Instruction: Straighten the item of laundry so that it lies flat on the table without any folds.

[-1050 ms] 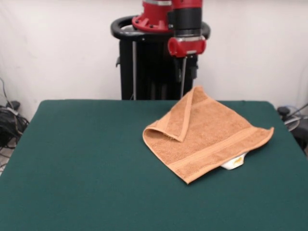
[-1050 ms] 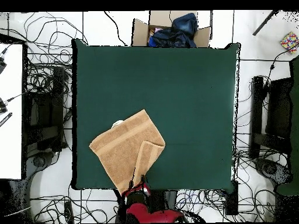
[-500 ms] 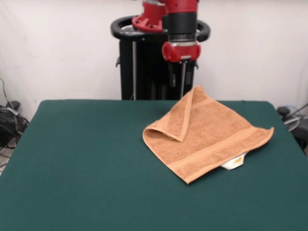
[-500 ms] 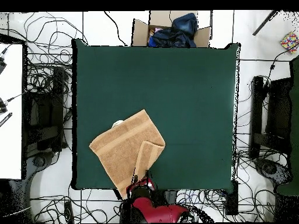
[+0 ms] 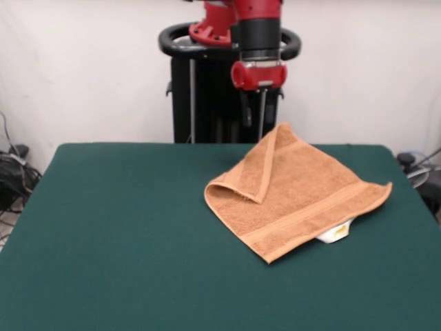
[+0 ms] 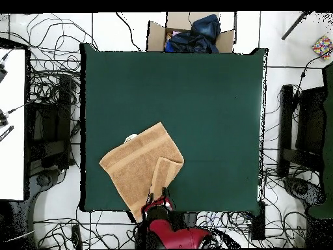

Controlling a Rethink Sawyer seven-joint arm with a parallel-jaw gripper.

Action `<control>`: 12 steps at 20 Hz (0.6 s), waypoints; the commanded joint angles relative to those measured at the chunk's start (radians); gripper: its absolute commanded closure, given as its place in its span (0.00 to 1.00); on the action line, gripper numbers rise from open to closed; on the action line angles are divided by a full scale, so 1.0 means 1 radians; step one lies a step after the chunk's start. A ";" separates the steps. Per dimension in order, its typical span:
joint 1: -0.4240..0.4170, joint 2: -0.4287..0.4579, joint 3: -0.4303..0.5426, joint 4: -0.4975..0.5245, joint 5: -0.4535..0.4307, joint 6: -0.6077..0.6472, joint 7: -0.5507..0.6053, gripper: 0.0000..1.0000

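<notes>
- Dark green felt covers the counter [image 5: 124, 227], a matte, grippy-looking surface that will likely drag on cloth rather than let it slide.
- Left part of the towel [image 5: 296, 196]: one corner flap [image 5: 258, 172] is folded over onto the body. I judge my step is to pinch that flap near its tip and carry it outward, low, until the crease opens.
- The terry is orange-tan, looped and soft, with flat woven bands; a white dish-like object peeks out below its right side.
- My gripper [image 5: 253, 118] hangs above the towel's far corner, thin fingers fully apart, holding nothing.
</notes>
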 commanded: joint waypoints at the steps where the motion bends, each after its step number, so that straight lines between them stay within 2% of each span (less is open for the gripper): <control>1: -0.012 0.094 0.052 -0.178 -0.013 -0.078 0.150 0.00; 7: 0.006 0.135 0.023 -0.198 0.007 -0.141 0.137 0.00; 12: 0.036 0.231 -0.027 -0.215 0.026 -0.211 0.106 0.00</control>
